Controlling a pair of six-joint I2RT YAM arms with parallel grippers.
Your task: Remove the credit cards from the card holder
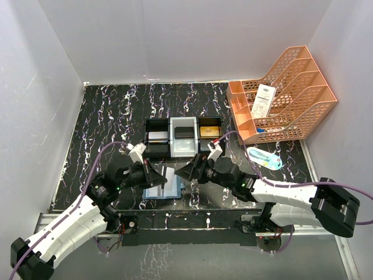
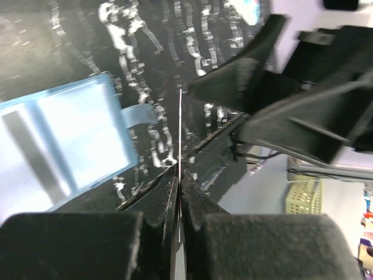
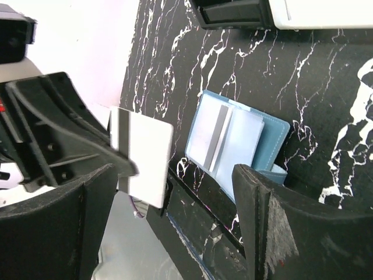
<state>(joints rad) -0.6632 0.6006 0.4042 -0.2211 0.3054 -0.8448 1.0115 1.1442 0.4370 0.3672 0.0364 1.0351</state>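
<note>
Two claws hover by the open teal card holder, which lies flat on the marbled surface. Clear of it, the left claw is clamped on a white credit card with a grey stripe. The right claw gapes wide, holding nothing. Print on the barcoded slip in the orange rack is too small to read.

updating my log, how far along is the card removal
Done: three cards lie in the tray. In hand: the left hand is shut on a white card, clear of the card holder; the right hand is open. Left: one striped card in the holder.
</note>
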